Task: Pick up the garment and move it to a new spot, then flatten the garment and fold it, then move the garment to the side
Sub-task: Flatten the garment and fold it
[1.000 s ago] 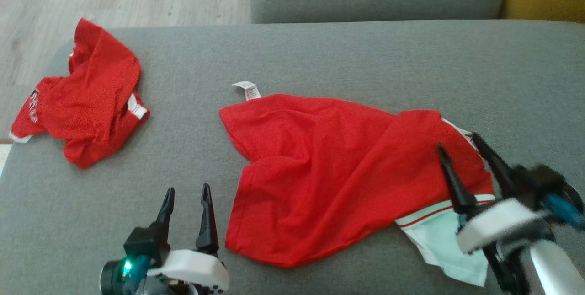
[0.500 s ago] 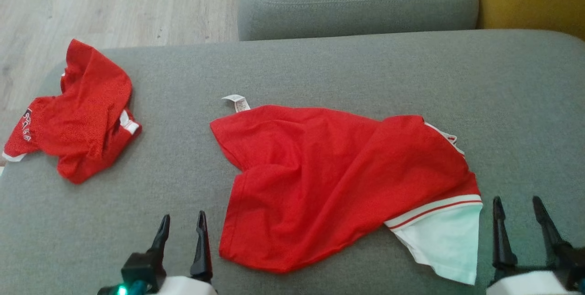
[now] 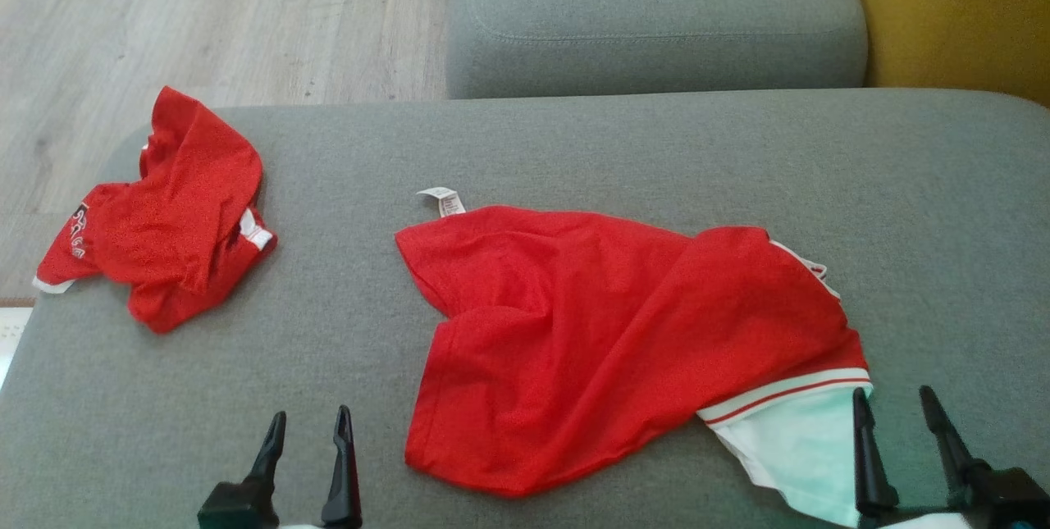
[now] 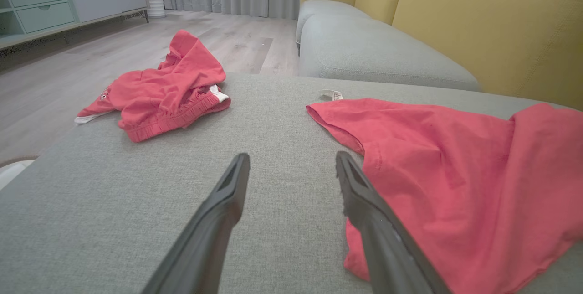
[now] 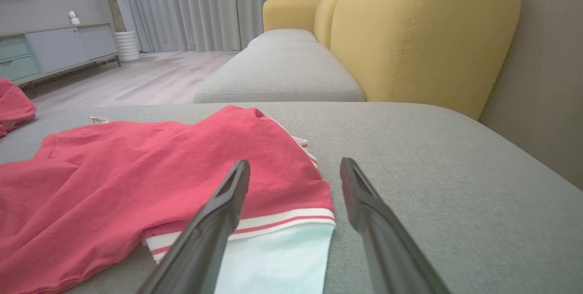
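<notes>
Drawn back off the shirt (image 3: pixel 623 332) at its sleeve end, the right gripper (image 3: pixel 892 392) is now being held low at the near right; the whole head view is being shifted as well, so the camera, not the shirt, is being judged to have moved. Both pairs of fingers are being held spread wide, and nothing is being gripped by either. The shirt is being left crumpled in the middle of the seat (image 3: pixel 574 143), its long axis being run from the label (image 3: pixel 441 201) at the far left to the sleeve (image 3: pixel 800 447) at the near right. That sleeve is being crossed by the right gripper's inner finger, though contact cannot be told, so the right arm is being judged the nearer; the left gripper (image 3: pixel 310 414) is being kept just beside the near left hem, apart from it. Flattening is being judged the step in hand, each end to be taken by the arm on its side
</notes>
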Robot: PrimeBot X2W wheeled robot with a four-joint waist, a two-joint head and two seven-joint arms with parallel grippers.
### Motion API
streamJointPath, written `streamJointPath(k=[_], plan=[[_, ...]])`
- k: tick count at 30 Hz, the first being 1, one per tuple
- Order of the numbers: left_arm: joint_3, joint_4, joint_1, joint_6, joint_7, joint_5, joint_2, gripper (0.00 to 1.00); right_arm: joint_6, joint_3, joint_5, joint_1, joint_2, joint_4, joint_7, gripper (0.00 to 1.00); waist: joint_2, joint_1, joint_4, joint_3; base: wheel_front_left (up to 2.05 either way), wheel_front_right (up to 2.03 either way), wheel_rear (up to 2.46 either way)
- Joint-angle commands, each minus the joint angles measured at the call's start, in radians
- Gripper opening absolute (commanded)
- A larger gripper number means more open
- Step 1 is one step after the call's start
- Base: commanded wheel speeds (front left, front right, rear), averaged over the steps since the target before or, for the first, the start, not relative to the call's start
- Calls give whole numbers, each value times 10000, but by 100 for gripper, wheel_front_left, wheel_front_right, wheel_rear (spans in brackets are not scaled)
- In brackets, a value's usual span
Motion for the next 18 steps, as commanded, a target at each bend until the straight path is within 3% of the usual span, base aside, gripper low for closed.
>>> streamJointPath(k=[1,18], plan=[[438,-381,-343,-67,-124,204,-38,100,75,350,-67,-370,-104,-252,-137,100,-1,0,34,-24,0,0,0],[409,-327,-369,-164,-124,320,-38,100,75,663,-39,-450,-103,-43,-139,100,-1,0,45,-49,0,0,0]])
